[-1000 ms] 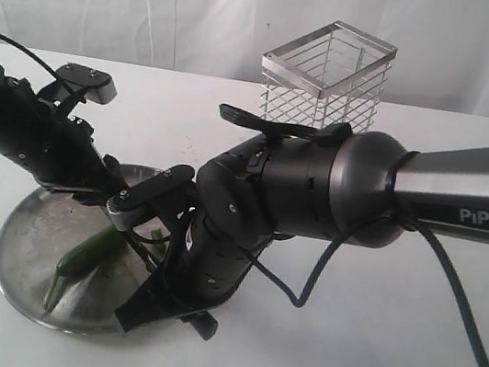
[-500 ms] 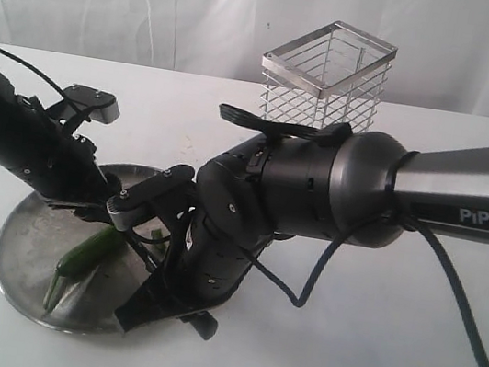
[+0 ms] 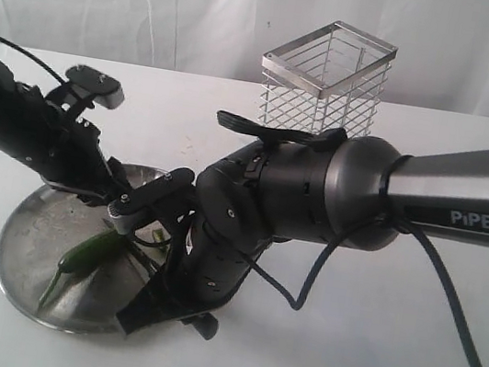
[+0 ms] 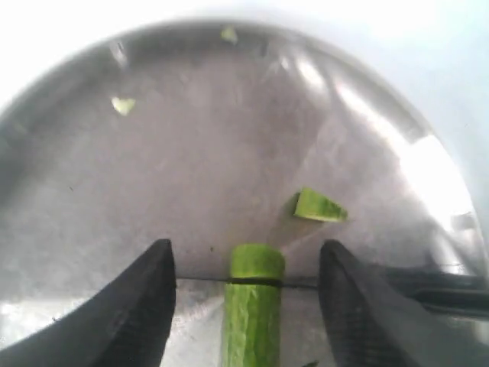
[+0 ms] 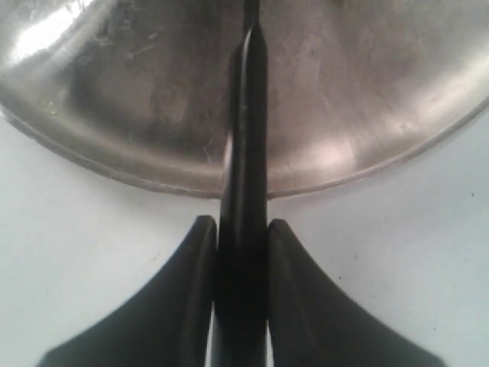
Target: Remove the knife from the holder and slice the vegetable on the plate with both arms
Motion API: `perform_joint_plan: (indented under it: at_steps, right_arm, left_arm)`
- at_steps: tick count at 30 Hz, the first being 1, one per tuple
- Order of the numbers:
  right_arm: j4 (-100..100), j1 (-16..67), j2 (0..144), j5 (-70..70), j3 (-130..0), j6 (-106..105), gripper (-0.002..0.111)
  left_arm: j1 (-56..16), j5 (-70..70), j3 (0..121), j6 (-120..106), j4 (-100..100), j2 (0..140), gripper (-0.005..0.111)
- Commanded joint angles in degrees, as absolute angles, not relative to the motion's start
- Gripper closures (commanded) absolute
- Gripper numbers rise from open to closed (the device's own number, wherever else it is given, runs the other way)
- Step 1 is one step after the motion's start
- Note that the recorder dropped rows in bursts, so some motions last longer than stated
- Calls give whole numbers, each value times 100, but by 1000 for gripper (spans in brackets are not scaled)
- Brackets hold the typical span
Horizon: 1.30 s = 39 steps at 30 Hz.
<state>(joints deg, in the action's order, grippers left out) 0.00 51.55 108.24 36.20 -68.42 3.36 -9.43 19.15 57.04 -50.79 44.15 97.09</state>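
Knife (image 5: 244, 153) lies crosswise over the lengthwise vegetable (image 4: 252, 313).

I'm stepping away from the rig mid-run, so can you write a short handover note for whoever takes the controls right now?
Right gripper: shut on the slim all-black knife, blade reaching over the round stainless-steel plate.
Left gripper: open, fingers either side of the dark-green cucumber-like vegetable, not touching it.
The knife edge lies across the vegetable near its cut end.
Done: knife is out of the steel wire holder; one cut piece and small scraps lie on the plate.
Left: more slices; whether the blade is cutting now cannot be told.
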Motion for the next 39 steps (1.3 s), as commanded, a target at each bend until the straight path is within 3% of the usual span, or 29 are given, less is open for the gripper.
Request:
perform_joint_plan:
  at_steps: [1,15,20,31,39]
  right_arm:
    - [0,5154,10741,3531,-6857,274,108]
    - [0,5154,10740,3508,-6857,274,108]
    - [32,5154,10740,3524,-6895,274,108]
    - [42,5154,10740,3635,-7008,274,108]
    - [42,5154,10740,3720,-7006,274,108]
  left_arm:
    - [-977,2091,5674,-5103,4443,9297,48]
    - [-1025,2345,5551,-5167,4660,10053,48]
    - [-1199,1533,5067,-5409,4580,10629,48]
    - [-981,1831,5327,-5398,4553,9443,48]
    - [-925,2078,4800,-5386,4507,9449,48]
